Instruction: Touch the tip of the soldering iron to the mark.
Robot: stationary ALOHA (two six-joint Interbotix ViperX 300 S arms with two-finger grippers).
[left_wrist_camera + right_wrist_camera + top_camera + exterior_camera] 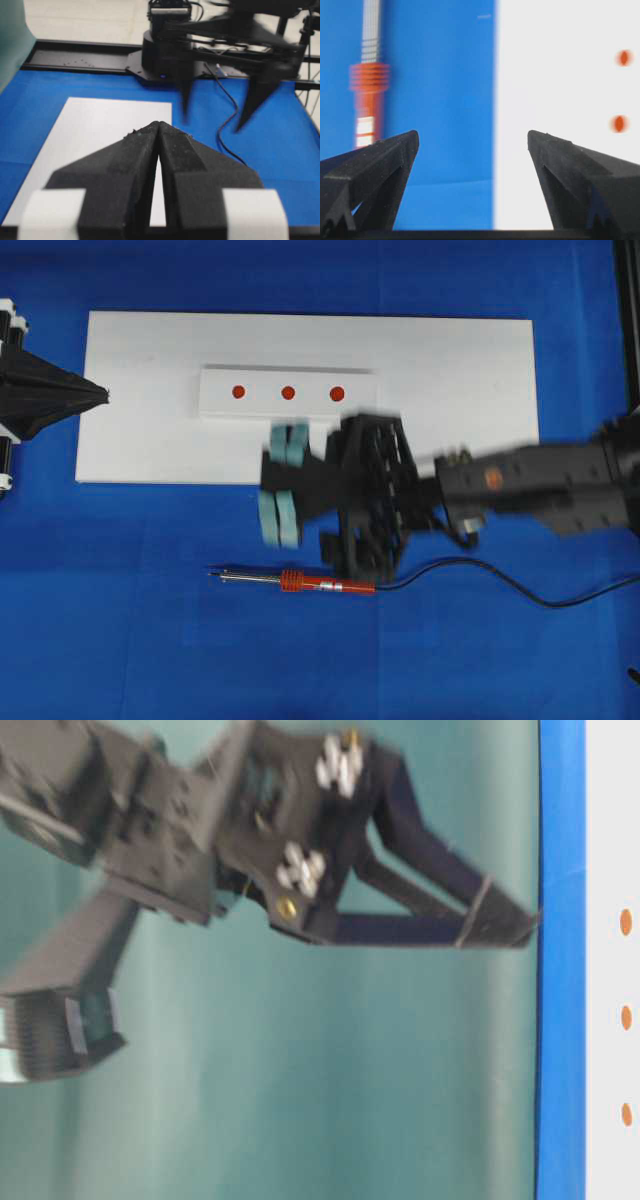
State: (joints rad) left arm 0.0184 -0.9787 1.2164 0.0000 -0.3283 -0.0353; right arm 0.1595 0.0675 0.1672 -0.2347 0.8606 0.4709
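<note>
The soldering iron lies flat on the blue mat, its tip pointing left and its black cord trailing right. Three red marks sit in a row on a raised white strip. My right gripper, blurred by motion, hovers open between the strip and the iron, holding nothing. In the right wrist view the right gripper straddles the board's edge, with the iron's handle to the left and two marks to the right. My left gripper rests shut and empty at the board's left end.
The white board lies on the blue mat. In the left wrist view the left gripper points over the board toward the right arm's base. A black frame rail runs along the right edge.
</note>
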